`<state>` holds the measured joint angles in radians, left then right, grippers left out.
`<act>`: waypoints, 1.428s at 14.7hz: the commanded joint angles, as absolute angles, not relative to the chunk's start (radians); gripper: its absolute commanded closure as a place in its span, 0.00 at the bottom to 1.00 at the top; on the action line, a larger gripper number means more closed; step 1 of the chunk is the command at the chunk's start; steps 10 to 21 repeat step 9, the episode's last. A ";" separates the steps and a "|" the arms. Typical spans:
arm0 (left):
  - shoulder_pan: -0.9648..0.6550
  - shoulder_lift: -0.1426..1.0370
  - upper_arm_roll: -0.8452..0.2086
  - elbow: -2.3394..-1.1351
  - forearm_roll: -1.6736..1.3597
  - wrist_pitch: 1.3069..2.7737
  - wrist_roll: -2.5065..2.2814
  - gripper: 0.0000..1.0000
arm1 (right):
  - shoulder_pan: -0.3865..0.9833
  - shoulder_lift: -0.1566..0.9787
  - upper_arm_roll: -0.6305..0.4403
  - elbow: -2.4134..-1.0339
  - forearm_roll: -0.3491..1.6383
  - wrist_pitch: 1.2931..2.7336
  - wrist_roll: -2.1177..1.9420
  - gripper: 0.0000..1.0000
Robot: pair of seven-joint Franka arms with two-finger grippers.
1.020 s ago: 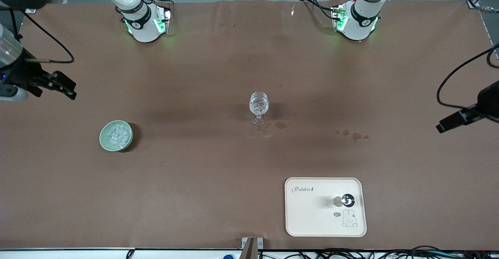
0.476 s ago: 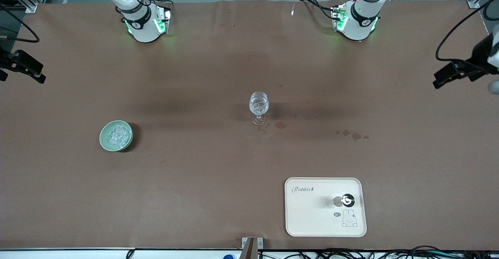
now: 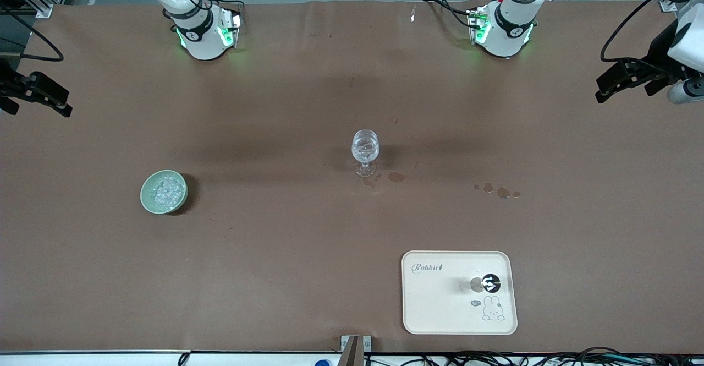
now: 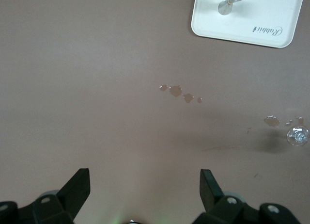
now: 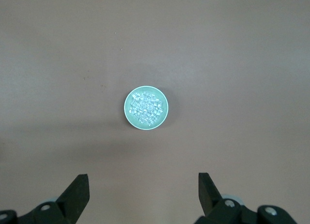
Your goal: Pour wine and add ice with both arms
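Front view: stemmed glass (image 3: pixel 365 151) with ice mid-table, green bowl (image 3: pixel 164 191) of ice cubes (image 3: pixel 165 190) toward the right arm's end, cream rabbit tray (image 3: pixel 459 293) nearer the camera; right gripper (image 3: pixel 49 99) and left gripper (image 3: pixel 616 82) raised at the table's ends. Left wrist view: left gripper (image 4: pixel 145 185) spread, empty, above wet spots (image 4: pixel 180 93). Right wrist view: right gripper (image 5: pixel 143 185) spread, empty, over the bowl (image 5: pixel 145 107).

You're looking at a matt brown bench (image 3: pixel 275 256) covering, slightly creased like paper or cloth. The stemmed glass (image 3: pixel 366 151) shines clear and glossy. The ice (image 5: pixel 146 107) glitters in a smooth pale-green glazed-looking bowl (image 5: pixel 129 109). The cream tray (image 3: pixel 440 311) looks like smooth plastic.
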<state>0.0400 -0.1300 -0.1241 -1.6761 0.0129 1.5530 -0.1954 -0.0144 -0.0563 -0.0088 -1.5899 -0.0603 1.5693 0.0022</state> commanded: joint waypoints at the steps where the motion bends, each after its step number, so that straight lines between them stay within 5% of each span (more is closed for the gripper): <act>1: 0.029 -0.152 -0.120 -1.689 0.017 1.545 -0.149 0.00 | -0.044 -0.064 0.006 -1.618 -0.022 1.583 -0.032 0.02; 21: 0.021 -0.152 -0.120 -1.684 0.018 1.533 -0.048 0.00 | -0.101 -0.061 0.067 -1.614 -0.020 1.585 -0.052 0.00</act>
